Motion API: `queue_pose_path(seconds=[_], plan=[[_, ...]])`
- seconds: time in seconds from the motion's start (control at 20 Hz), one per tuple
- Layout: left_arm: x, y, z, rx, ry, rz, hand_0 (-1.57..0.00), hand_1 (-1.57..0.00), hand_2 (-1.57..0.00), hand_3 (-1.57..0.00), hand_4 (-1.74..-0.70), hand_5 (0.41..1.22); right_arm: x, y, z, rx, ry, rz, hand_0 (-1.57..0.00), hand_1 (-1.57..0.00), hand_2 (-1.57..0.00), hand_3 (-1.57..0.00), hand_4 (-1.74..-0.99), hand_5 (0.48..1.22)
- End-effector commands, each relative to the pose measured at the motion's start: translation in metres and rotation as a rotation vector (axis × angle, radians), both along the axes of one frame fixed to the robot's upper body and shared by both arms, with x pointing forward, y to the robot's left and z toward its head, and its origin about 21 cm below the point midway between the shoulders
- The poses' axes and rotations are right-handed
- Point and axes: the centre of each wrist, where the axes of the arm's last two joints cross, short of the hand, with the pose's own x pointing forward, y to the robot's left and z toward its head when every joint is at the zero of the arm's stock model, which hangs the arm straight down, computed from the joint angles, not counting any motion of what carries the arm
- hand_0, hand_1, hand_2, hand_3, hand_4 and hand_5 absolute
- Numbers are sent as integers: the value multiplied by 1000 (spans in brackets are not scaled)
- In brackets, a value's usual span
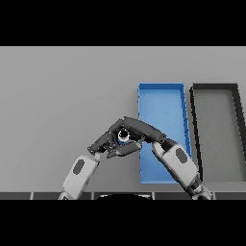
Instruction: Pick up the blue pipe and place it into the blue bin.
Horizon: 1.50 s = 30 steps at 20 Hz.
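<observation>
Head view: pipe pinched just left of the bin

Head view only. The right hand [139,130] reaches left across the blue bin [161,96], fingers and thumb curled round the small blue pipe [123,136], just left of the bin's left wall. I'd guess it's gripped for the carry over. The left hand [102,142] sits touching beside it; can't tell its fingers. A dark bin [216,88] stands right of the blue one, out of the way.

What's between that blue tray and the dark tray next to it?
Only a narrow strip of bare grey table separates the blue bin from the dark bin, seen in the head view.
</observation>
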Motion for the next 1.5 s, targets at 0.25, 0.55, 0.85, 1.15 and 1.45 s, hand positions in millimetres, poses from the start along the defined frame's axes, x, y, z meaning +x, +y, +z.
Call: queue_pose_path(seconds=[0.25,0.55,0.85,1.15,1.45], plan=[[-1,0,1,-15,-7,-9,-1571,-1571,-1571,-1437,-1725,1221,-6,5,-4,15,-47,18,-1496,-1496,-1500,-1434,-1702,1101],[-3,2,5,17,-58,44,-1571,-1571,-1571,-1454,-1724,1221,-6,6,-7,77,-63,-13,-1551,-1551,-1552,-1535,-1731,1190],[3,14,9,128,-94,-32,-478,-439,-423,-381,-1136,1132,-14,10,-1,60,-35,-48,-1566,-1566,-1566,-1562,-1738,1213],[-3,14,2,142,-7,8,-125,-114,-110,-99,-970,647,-13,10,-3,39,-42,-72,-1570,-1570,-1570,-1569,-1740,1219],[-1,16,1,179,0,31,-32,-29,-28,-25,-928,484,-11,10,4,168,17,-27,-1571,-1571,-1571,-1570,-1741,1220]])
